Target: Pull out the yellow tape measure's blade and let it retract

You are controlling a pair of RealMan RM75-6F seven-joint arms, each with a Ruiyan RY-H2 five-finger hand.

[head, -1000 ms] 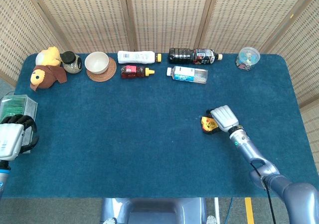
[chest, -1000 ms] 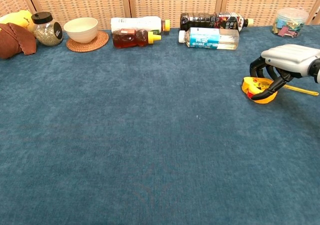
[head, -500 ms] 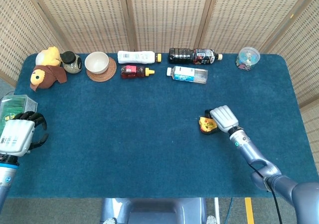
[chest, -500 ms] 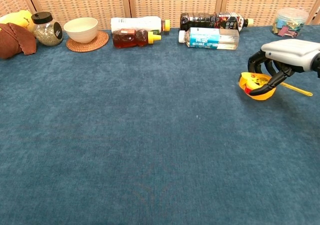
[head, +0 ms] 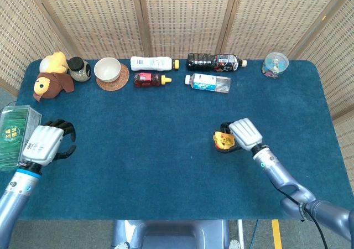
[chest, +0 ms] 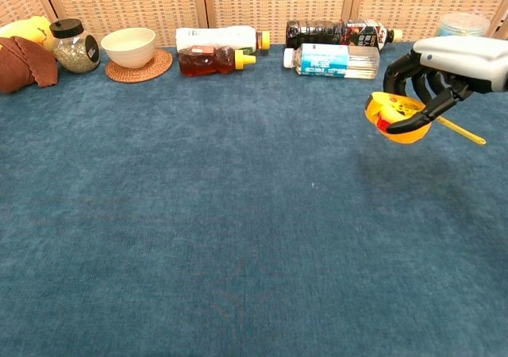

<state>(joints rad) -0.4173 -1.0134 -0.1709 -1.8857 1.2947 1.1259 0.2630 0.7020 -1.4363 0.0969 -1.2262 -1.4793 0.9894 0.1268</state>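
My right hand (head: 244, 133) (chest: 444, 65) grips the yellow tape measure (head: 224, 141) (chest: 393, 117) from above and holds it lifted off the blue table (head: 166, 149). In the chest view a short length of yellow blade (chest: 464, 132) sticks out of the case toward the right. My left hand (head: 45, 144) hovers over the table's left edge with its dark fingers curled and nothing in it; the chest view does not show it.
Along the far edge lie a plush toy (head: 51, 76), a jar (head: 80, 69), a bowl (head: 108, 69) on a coaster, several bottles (head: 208, 83) and a clear tub (head: 275, 64). A green box (head: 14, 135) stands by the left hand.
My right hand has lifted the tape measure off the table and carried it left. My left hand has moved right, in over the table's left edge.
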